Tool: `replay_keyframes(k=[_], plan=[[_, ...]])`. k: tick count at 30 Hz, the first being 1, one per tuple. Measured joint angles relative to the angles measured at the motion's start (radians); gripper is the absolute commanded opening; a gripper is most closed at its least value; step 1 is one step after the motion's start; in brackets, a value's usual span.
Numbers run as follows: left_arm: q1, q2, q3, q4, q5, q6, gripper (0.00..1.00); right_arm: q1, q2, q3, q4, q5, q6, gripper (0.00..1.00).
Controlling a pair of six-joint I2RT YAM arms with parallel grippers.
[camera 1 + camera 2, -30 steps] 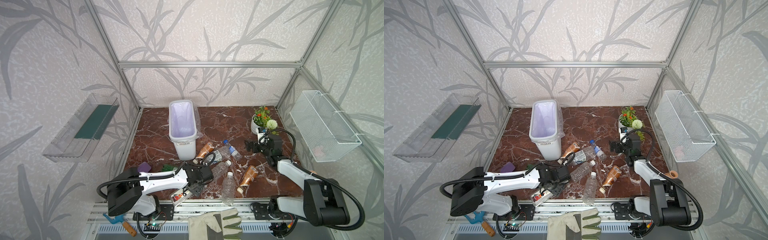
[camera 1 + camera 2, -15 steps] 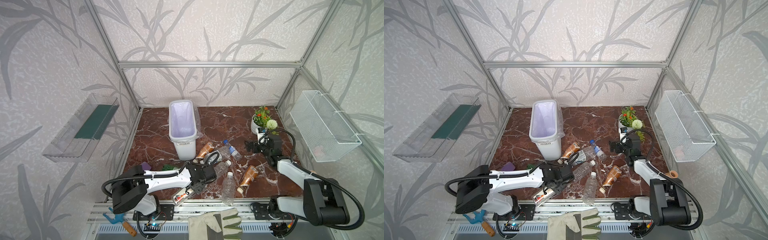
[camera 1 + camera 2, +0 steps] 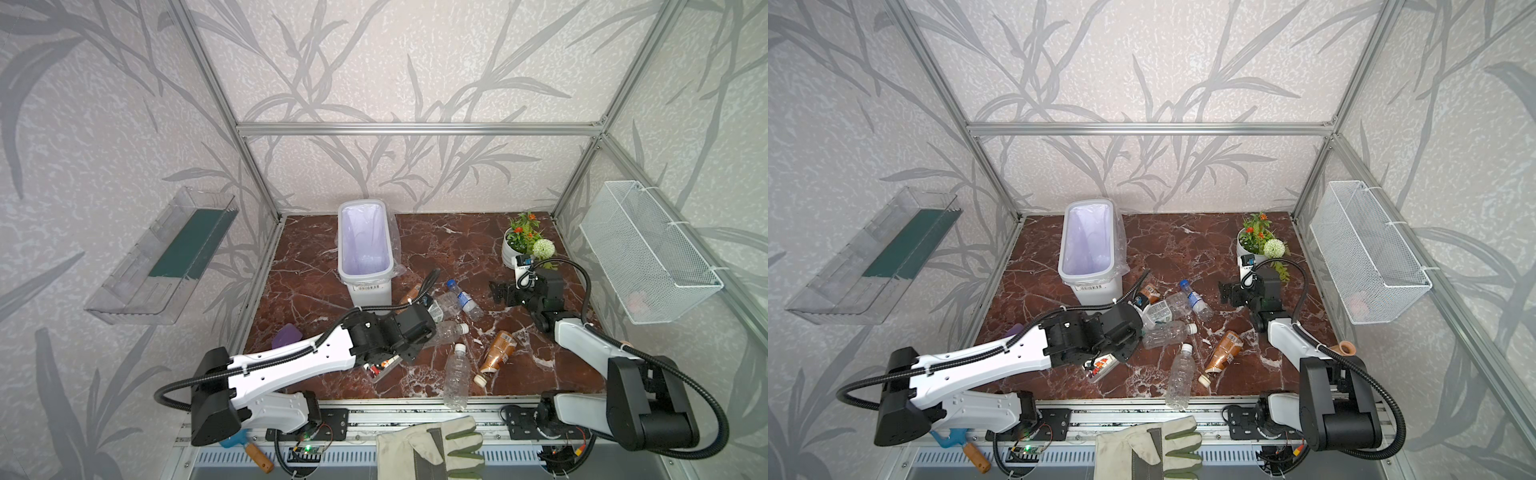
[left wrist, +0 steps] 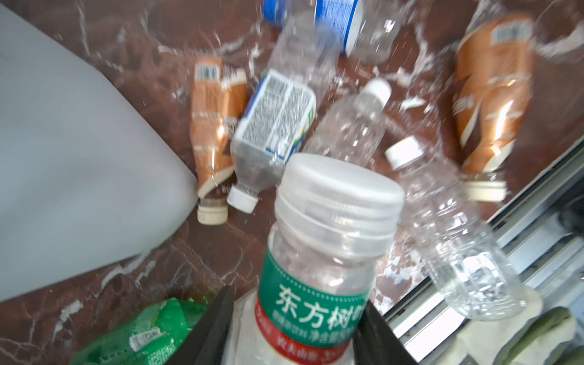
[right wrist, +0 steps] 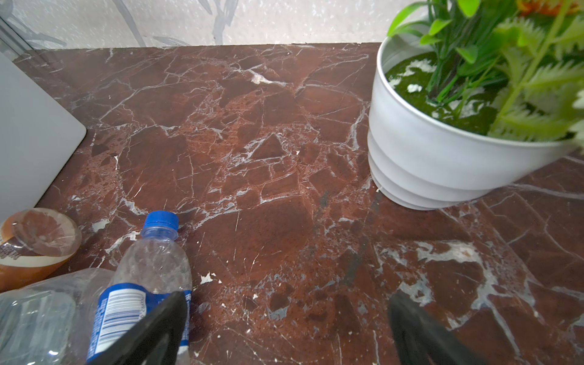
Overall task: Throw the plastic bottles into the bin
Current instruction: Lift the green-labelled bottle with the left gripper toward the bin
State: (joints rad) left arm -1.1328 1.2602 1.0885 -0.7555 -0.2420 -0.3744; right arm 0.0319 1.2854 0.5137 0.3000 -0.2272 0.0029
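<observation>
Since a second ago my left arm has reached further across the bench (image 3: 316, 266) toward the pile. My left pincer (image 4: 297, 328), wider open back then, has come together on the bottle with the green-and-red label (image 4: 313, 303). My right arm has not shifted.

The grasp looks just made. In the left wrist view both black fingers (image 4: 218, 319) press the labelled body, with the pale cap pointing away from me. The bottle is already clear of the bench.

The bin (image 3: 368, 291) stands upright toward the back, just beyond the pile, and I see no bottle inside its liner. I judge the task barely begun, with this as the first throw. The next move calls for lifting straight up, high enough to clear the tall rim, then carrying the bottle over the narrow mouth before letting go. One brown-labelled bottle (image 4: 215, 126) lies against the bin's foot, so a low swing could scatter the heap.

Most of the other plastic bottles (image 3: 451, 332) lie on their sides between the bin and my right arm.

My right pincer (image 5: 284, 331) hangs low with its fingers spread wide and holds nothing. One finger sits beside the blue-capped bottle (image 5: 148, 271); whether it touches I cannot tell.
</observation>
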Motion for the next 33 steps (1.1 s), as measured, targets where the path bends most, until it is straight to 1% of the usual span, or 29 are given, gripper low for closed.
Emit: replay_keyframes(k=[4, 10, 15, 17, 21, 28, 29, 31, 32, 33], plan=[[0.0, -0.062, 0.05, -0.01, -0.027, 0.051, 0.27, 0.0, -0.001, 0.0, -0.007, 0.006, 0.0, 0.99], [0.0, -0.174, 0.116, -0.032, -0.111, 0.129, 0.26, 0.0, -0.006, 0.0, -0.016, 0.01, 0.0, 0.99], [0.0, -0.265, 0.234, 0.027, -0.201, 0.261, 0.22, 0.0, -0.006, 0.005, -0.019, 0.01, 0.004, 0.99], [0.0, -0.272, 0.301, 0.066, -0.234, 0.33, 0.21, 0.0, -0.006, 0.011, -0.022, 0.01, 0.005, 0.99], [-0.002, -0.274, 0.378, 0.181, -0.268, 0.456, 0.2, 0.0, -0.013, 0.014, -0.026, 0.013, 0.005, 0.98], [-0.001, -0.274, 0.39, 0.418, -0.298, 0.679, 0.21, 0.0, -0.042, 0.015, -0.056, 0.028, 0.004, 0.98], [0.006, -0.273, 0.384, 0.454, -0.309, 0.695, 0.19, 0.0, -0.046, 0.015, -0.059, 0.03, 0.005, 0.98], [0.051, -0.269, 0.37, 0.506, -0.307, 0.695, 0.13, 0.0, -0.053, 0.015, -0.065, 0.035, 0.005, 0.98], [0.111, -0.263, 0.366, 0.52, -0.282, 0.676, 0.1, 0.0, -0.057, 0.015, -0.066, 0.035, 0.005, 0.98], [0.204, -0.253, 0.362, 0.528, -0.232, 0.641, 0.1, 0.0, -0.061, 0.015, -0.068, 0.036, 0.006, 0.98]])
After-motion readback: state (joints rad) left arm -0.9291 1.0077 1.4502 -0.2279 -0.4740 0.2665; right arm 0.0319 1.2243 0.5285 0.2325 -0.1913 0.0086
